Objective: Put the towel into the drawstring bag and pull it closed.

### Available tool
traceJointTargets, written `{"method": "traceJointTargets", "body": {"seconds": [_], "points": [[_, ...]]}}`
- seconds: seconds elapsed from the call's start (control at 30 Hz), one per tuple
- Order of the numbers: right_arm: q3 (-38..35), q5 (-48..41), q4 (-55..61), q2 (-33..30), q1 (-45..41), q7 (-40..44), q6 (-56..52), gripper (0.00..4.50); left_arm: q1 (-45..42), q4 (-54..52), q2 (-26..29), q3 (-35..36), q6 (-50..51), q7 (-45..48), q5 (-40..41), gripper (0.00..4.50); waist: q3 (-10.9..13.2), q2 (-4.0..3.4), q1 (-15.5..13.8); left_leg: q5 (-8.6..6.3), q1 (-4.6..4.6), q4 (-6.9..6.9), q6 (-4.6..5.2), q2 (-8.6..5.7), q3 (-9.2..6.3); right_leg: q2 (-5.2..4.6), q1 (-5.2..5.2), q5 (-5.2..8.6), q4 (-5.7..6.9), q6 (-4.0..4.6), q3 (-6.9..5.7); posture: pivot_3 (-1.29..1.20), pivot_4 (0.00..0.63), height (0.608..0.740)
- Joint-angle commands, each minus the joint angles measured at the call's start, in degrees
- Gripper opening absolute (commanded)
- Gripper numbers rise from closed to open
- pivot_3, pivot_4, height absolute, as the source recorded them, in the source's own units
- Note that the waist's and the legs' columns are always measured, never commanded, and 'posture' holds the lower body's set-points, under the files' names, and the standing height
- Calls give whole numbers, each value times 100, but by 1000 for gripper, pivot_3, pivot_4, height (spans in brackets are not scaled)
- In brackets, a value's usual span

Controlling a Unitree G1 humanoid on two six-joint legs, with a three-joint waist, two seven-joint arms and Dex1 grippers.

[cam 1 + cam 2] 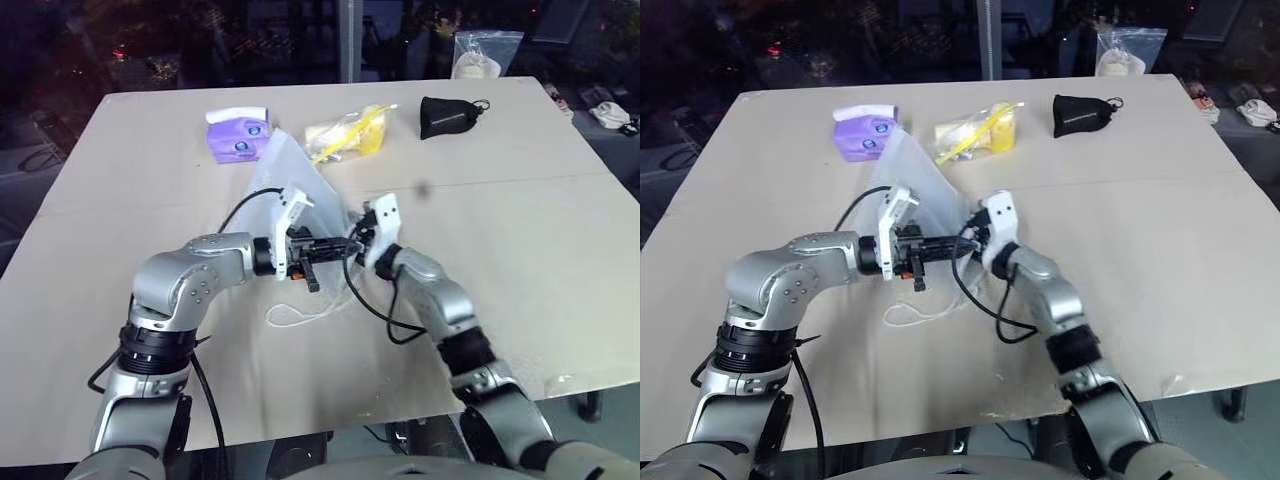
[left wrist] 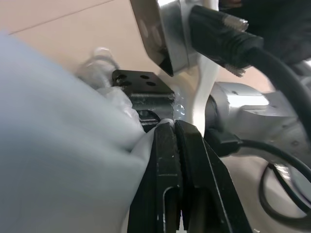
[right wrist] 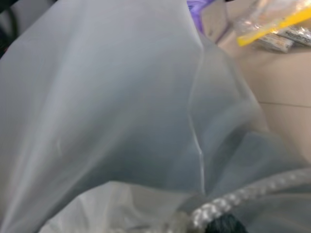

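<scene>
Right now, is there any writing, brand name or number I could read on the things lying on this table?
None can be read.
Purple tissue pack: dark blotches of print on its front, too blurred to read.
Clear plastic bag with yellow contents: no lettering can be made out.
Small black drawstring pouch: no label can be seen.
Large translucent white mesh drawstring bag: plain fabric, no print.

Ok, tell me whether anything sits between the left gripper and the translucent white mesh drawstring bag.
Nothing visible does. The left gripper is shut directly on the translucent white mesh drawstring bag, with a fold of its fabric pinched between the black fingers.
</scene>
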State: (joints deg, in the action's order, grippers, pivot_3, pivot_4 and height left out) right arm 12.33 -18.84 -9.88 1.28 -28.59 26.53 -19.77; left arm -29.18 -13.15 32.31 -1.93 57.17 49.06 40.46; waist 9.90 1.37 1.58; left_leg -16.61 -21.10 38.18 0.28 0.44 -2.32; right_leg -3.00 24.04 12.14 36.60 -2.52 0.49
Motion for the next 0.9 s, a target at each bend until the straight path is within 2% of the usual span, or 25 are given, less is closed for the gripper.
{"method": "traceJointTargets", "body": {"seconds": [0.03, 0.1, 0.17, 0.3, 0.47, 0.63, 0.8, 0.9], "points": [[281, -105, 1505, -634, 377, 621, -404, 4132, -265, 630, 384, 478, -493, -283, -498, 0, 0, 0, 9, -1, -3, 1, 1, -4, 4, -4, 4, 0, -1, 0, 6, 0, 150, 740], [412, 19, 1888, -959, 514, 683, -536, 4479, -374, 800, 407, 460, -615, -251, -513, 0, -1, 2, 45, -3, -3, 2, 6, -6, 9, -2, 7, 0, -2, -1, 11, 0, 150, 740], [445, 77, 2041, -1061, 567, 603, -688, 4479, -492, 945, 383, 465, -673, -244, -497, 0, 1, 1, 86, -5, 6, -2, 10, -3, 9, 14, 7, 0, 1, -1, 16, 0, 150, 740], [91, 315, 1397, -787, 407, -110, -806, 4479, -613, 1010, 288, 411, -752, -189, -558, 0, 0, 1, 66, -5, 11, -2, 9, -1, -3, 25, 7, 1, 16, 0, 7, 0, 150, 740], [74, 402, 1217, -603, 352, -250, -942, 4479, -597, 835, 250, 400, -691, -202, -517, 0, 0, 2, 64, -4, 7, 0, 8, -4, 5, 18, 7, 0, 12, 0, 18, 0, 150, 740], [-47, 466, 1182, -395, 389, -496, -937, 4479, -324, 370, 353, 301, -720, -104, -523, 0, 0, 2, 66, -2, -2, -2, 3, -6, 0, 14, 17, -1, 6, -1, 25, 0, 150, 740], [-91, 484, 1111, -480, 330, -350, -862, 4479, -64, -498, 479, 207, -484, 88, -209, 0, 0, 2, 56, -3, -2, -8, 6, -5, -4, 14, 19, 0, 8, -1, 25, 0, 150, 740], [-87, 534, 1062, -486, 291, -373, -837, 4500, -14, -823, 562, 94, -425, 135, -163, 893, 0, 1, 58, -4, 0, -7, 8, -5, -2, 15, 18, 0, 10, -1, 25, 0, 150, 740]]}}
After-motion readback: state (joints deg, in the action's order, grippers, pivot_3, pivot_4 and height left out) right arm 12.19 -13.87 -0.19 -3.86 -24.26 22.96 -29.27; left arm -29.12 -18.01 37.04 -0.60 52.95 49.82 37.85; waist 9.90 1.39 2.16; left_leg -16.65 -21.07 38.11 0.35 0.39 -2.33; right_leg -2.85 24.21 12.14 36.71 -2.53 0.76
